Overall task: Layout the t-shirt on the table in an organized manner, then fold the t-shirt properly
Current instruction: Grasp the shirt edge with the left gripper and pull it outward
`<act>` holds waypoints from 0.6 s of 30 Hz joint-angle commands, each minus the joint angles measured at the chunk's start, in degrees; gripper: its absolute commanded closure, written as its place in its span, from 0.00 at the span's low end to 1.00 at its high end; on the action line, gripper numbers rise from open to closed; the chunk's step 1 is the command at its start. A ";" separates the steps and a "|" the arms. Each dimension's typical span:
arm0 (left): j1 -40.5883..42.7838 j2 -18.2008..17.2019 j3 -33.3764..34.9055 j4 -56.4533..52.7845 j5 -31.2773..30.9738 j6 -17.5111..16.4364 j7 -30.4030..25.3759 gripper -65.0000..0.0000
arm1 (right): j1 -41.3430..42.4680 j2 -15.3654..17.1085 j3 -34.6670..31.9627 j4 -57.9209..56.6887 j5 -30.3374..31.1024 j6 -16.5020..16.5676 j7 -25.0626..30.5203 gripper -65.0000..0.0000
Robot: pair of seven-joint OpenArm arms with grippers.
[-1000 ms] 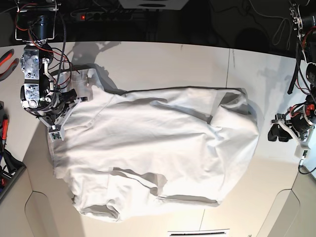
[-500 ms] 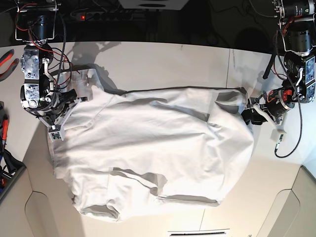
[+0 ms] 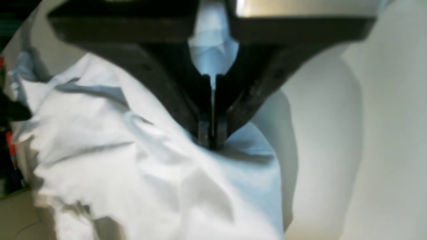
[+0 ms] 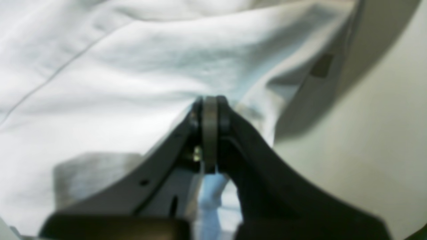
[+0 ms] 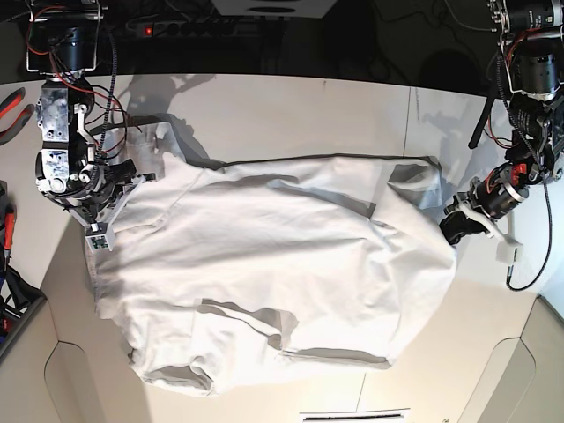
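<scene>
The white t-shirt (image 5: pixel 282 264) lies spread but creased across the table (image 5: pixel 291 115), with a fold turned over near its lower middle. My left gripper (image 5: pixel 451 227) is at the shirt's right edge in the base view. In the left wrist view this gripper (image 3: pixel 211 141) is shut, its tips pinching a ridge of the t-shirt (image 3: pixel 133 166). My right gripper (image 5: pixel 104 220) is at the shirt's left edge. The right wrist view shows it (image 4: pixel 210 103) shut on the border of the t-shirt (image 4: pixel 133 66), bare table (image 4: pixel 367 150) beside it.
Red-handled pliers (image 5: pixel 11 110) and other tools (image 5: pixel 7 229) lie at the table's left edge. A thin dark seam (image 5: pixel 407 123) crosses the tabletop at the right. A loose cable (image 5: pixel 529 264) hangs by the left arm. A power strip (image 5: pixel 176 28) sits behind the table.
My left gripper came in from the table's right side to the shirt's right edge and closed on the fabric. The right arm and its grip stayed still.
</scene>
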 commanded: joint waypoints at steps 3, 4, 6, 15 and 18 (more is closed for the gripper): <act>-1.11 -0.98 -2.10 1.05 -3.96 -1.15 -1.27 1.00 | -0.70 0.63 0.15 -0.92 -1.49 -0.42 -4.48 1.00; -1.11 -0.98 -3.02 1.33 -4.39 -1.15 -1.25 1.00 | -0.68 0.61 0.15 -0.92 -1.49 -0.42 -4.48 1.00; -1.11 -0.98 -5.20 2.32 -6.10 -1.15 -0.24 1.00 | -0.68 0.63 0.15 -0.92 -1.49 -0.42 -4.46 1.00; -5.05 -2.56 -9.64 13.11 -11.23 -1.15 13.18 1.00 | -0.70 0.63 0.15 -0.92 -1.51 -0.42 -4.48 1.00; -5.20 -4.98 -9.64 15.30 -8.28 -1.15 15.30 1.00 | -0.70 0.63 0.15 -0.92 -1.64 -0.42 -4.50 1.00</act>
